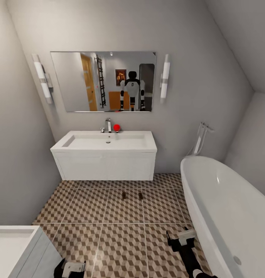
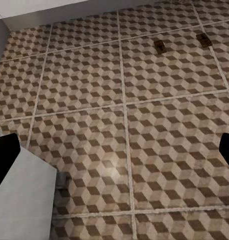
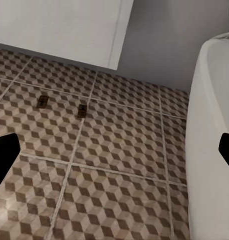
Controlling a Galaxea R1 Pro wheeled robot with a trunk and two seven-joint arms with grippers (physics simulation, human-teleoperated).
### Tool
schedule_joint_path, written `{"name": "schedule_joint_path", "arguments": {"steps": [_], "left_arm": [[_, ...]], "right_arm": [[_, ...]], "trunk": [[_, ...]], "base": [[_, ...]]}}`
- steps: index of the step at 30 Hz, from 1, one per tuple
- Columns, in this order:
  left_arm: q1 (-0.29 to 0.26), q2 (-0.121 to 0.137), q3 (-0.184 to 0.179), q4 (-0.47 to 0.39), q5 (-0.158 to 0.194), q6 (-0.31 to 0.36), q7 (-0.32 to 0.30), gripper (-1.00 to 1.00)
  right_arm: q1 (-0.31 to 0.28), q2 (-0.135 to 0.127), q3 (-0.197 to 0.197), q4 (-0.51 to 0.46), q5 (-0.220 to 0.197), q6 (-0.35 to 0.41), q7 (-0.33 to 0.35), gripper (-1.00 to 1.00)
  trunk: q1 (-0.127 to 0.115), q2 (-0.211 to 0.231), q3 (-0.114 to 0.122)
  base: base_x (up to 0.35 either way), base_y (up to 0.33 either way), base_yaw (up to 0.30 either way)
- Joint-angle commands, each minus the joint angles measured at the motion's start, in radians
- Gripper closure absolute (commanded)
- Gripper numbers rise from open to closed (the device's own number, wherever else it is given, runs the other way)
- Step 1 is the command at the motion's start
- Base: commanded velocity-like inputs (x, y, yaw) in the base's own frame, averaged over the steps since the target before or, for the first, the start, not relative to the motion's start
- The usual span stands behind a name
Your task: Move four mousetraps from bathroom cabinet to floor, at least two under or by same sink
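mousetraps [image 1: 124,195] sit as a pair in the middle of the head frame, flat on the bathroom floor [image 1: 90,231] just in front of the sink vanity [image 1: 105,166]. i judge them light, stiff little boards, best pinched across the wooden edges, away from the wire. my left gripper [image 1: 72,268] at lower left and right gripper [image 1: 178,240] at lower right both hang with fingers spread wide, holding nothing. the sink basin [image 1: 109,141] and bathtub [image 1: 225,208] look bare.
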State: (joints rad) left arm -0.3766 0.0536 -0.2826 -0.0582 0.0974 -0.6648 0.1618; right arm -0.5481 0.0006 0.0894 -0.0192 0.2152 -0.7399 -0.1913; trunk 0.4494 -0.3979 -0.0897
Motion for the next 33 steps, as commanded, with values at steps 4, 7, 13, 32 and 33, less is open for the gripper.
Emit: {"name": "schedule_joint_path", "arguments": {"steps": [4, 7, 13, 32, 33], "left_arm": [[-0.001, -0.002, -0.009, 0.002, 0.010, -0.002, 0.003, -1.00], [-0.001, -0.002, -0.008, 0.010, 0.010, -0.001, 0.004, -1.00], [-0.001, -0.003, -0.006, 0.037, 0.012, -0.002, 0.006, -1.00], [-0.001, -0.016, -0.005, 0.087, 0.271, 0.001, 0.012, -1.00], [-0.001, -0.016, -0.005, 0.087, 0.276, 0.002, 0.012, -1.00]], "right_arm": [[-0.001, 0.031, 0.007, 0.001, 0.004, 0.003, -0.056, -1.00], [0.000, 0.062, 0.006, 0.003, 0.004, 0.034, -0.113, -1.00], [0.021, 0.085, 0.006, 0.004, 0.001, 0.127, -0.167, -1.00], [0.036, 0.105, 0.007, -0.002, -0.128, 0.258, -0.177, -1.00], [0.036, 0.105, 0.006, -0.002, -0.128, 0.258, -0.177, -1.00]], "trunk": [[0.001, -0.002, -0.002], [0.001, -0.002, -0.002], [0.001, -0.002, -0.002], [0.001, -0.002, -0.002], [0.001, -0.002, -0.002]], "base": [[0.000, 0.000, 0.000], [0.000, 0.000, 0.000], [0.000, 0.000, 0.000], [0.000, 0.000, 0.000], [0.000, 0.000, 0.000]]}}
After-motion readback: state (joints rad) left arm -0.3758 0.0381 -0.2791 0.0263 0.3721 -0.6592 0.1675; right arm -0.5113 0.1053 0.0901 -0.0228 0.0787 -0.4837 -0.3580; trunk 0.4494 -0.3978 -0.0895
